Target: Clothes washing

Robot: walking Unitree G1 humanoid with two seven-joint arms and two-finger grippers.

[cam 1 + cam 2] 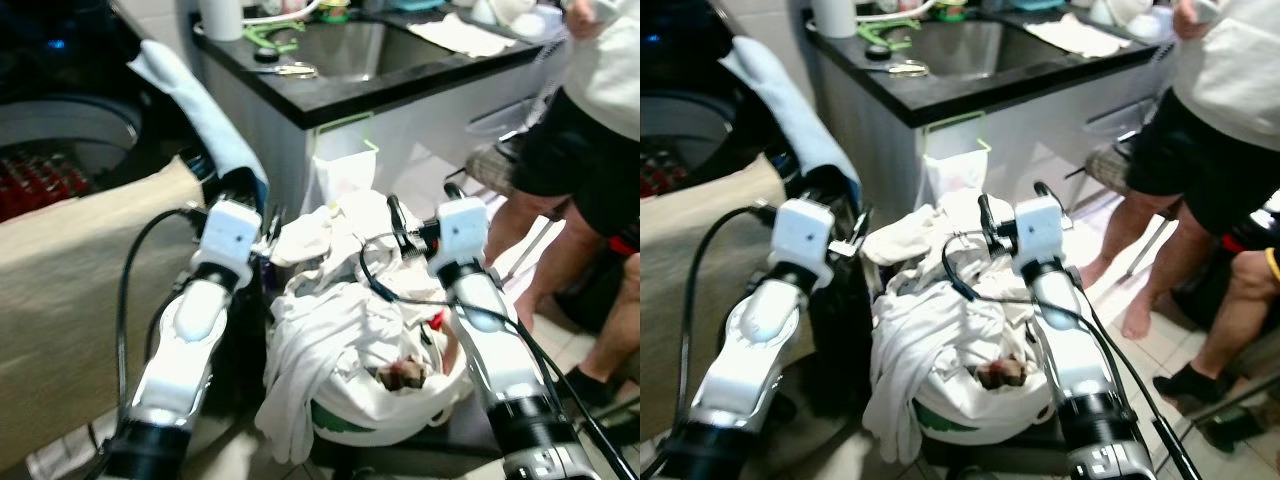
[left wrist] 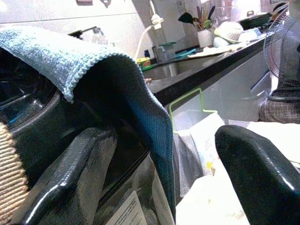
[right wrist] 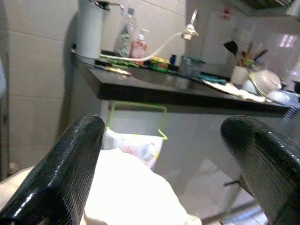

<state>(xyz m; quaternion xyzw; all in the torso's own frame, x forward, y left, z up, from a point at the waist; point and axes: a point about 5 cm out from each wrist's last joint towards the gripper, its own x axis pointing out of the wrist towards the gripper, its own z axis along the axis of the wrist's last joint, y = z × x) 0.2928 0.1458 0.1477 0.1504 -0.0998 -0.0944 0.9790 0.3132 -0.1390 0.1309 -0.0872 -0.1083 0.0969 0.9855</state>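
A white laundry basket (image 1: 372,428) stands on a low dark surface between my arms, heaped with white clothes (image 1: 330,320). The washing machine (image 1: 70,120) is on my left, its drum showing red items (image 1: 38,182). A blue towel (image 1: 200,110) and a beige cloth (image 1: 90,250) hang over its rim. My left gripper (image 1: 262,228) is raised between the machine and the basket, open and holding nothing; the towel (image 2: 56,56) hangs just beyond its fingers (image 2: 70,178). My right gripper (image 1: 420,205) hovers over the top of the pile, open and holding nothing (image 3: 164,159).
A person (image 1: 590,130) stands close on the right, legs near the basket. Behind the basket runs a black counter (image 1: 400,90) with a sink, scissors (image 1: 285,68) and dishes. A green-framed bag (image 1: 345,165) hangs from the counter's edge. Cables loop along both arms.
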